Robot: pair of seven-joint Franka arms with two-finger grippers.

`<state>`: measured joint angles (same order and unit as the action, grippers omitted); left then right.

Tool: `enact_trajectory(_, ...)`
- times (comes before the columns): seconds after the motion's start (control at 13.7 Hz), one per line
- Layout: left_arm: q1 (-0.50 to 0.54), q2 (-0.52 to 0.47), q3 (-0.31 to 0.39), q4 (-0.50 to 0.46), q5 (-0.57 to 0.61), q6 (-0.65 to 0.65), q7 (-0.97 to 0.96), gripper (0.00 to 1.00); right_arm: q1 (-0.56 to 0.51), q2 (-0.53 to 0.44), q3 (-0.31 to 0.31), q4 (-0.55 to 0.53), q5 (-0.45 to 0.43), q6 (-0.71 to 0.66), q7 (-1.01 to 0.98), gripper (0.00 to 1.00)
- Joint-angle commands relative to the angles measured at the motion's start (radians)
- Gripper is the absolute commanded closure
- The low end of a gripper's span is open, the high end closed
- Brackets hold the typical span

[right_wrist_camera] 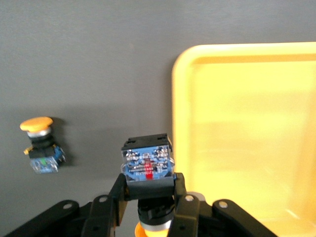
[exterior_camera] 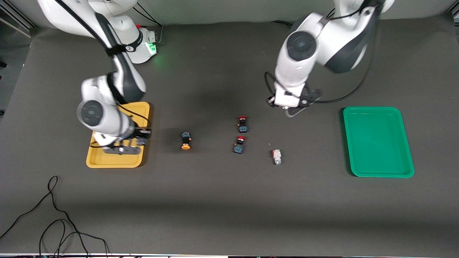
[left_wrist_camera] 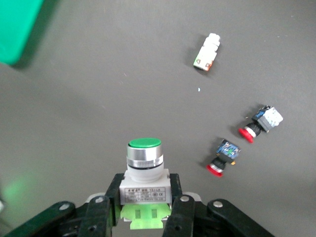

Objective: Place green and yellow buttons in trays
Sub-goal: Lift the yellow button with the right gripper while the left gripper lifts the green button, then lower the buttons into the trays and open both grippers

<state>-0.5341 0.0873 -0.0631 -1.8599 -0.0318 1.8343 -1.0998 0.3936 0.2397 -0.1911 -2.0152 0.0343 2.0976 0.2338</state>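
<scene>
My left gripper point(left_wrist_camera: 144, 200) is shut on the white body of the green-topped button point(left_wrist_camera: 144, 163), cap pointing away from the hand. In the front view this gripper point(exterior_camera: 291, 109) hangs over the mat between the red buttons and the green tray point(exterior_camera: 377, 141); the hand hides its button there. My right gripper point(right_wrist_camera: 148, 200) is shut on a dark-bodied button point(right_wrist_camera: 147, 165) with an orange-yellow cap, at the rim of the yellow tray point(right_wrist_camera: 180, 123). The front view shows that gripper point(exterior_camera: 142, 138) over the yellow tray's point(exterior_camera: 114, 161) edge. A second orange-yellow button point(exterior_camera: 185, 140) and a white orange-marked button point(exterior_camera: 276, 156) lie on the mat.
Two red-capped dark buttons point(exterior_camera: 242, 124) point(exterior_camera: 240, 144) lie mid-table between the orange-yellow and white ones. Loose black cables point(exterior_camera: 53, 215) curl on the mat near the front camera at the right arm's end. A green light glows on the right arm's base point(exterior_camera: 152, 46).
</scene>
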Motion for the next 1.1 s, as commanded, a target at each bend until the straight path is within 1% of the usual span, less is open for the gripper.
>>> enact_trajectory(0.0,0.148,-0.066,0.002,-0.01,-0.005,-0.117,0.348,1.0,0.004,-0.011,-0.072,-0.033,0.015,0.005,-0.137,1.0)
enact_trajectory(0.07,0.24,-0.083,0.002,-0.01,-0.005,-0.156,0.527,1.0,0.004,-0.002,-0.095,-0.037,0.015,0.021,-0.184,1.0)
enact_trajectory(0.15,0.337,-0.086,0.002,-0.008,0.004,-0.176,0.701,1.0,0.002,0.004,-0.105,-0.049,0.015,0.038,-0.207,1.0)
enact_trajectory(0.22,0.427,-0.084,0.002,-0.008,0.009,-0.178,0.845,1.0,0.002,0.006,-0.114,-0.081,0.015,0.082,-0.223,1.0)
enact_trajectory(0.29,0.506,-0.077,0.002,-0.007,0.027,-0.169,0.968,1.0,0.001,0.006,-0.12,-0.12,0.015,0.138,-0.247,1.0)
enact_trajectory(0.37,0.561,-0.069,0.002,-0.008,0.053,-0.152,1.047,1.0,-0.009,0.016,-0.126,-0.164,0.015,0.21,-0.269,1.0)
enact_trajectory(0.51,0.632,-0.037,0.002,-0.019,0.084,-0.089,1.135,1.0,-0.015,0.05,-0.129,-0.23,0.015,0.358,-0.28,1.0)
enact_trajectory(0.59,0.66,-0.006,0.002,-0.033,0.084,-0.043,1.17,1.0,-0.015,0.085,-0.129,-0.241,0.015,0.414,-0.28,1.0)
enact_trajectory(0.73,0.683,0.061,0.002,-0.076,0.085,0.079,1.181,1.0,-0.015,0.137,-0.128,-0.26,0.025,0.508,-0.277,1.0)
enact_trajectory(0.88,0.692,0.141,0.003,-0.126,0.101,0.237,1.186,1.0,-0.013,0.159,-0.128,-0.26,0.126,0.521,-0.278,1.0)
enact_trajectory(1.03,0.717,0.254,0.003,-0.137,0.104,0.382,1.186,1.0,-0.009,0.159,-0.128,-0.26,0.145,0.515,-0.278,1.0)
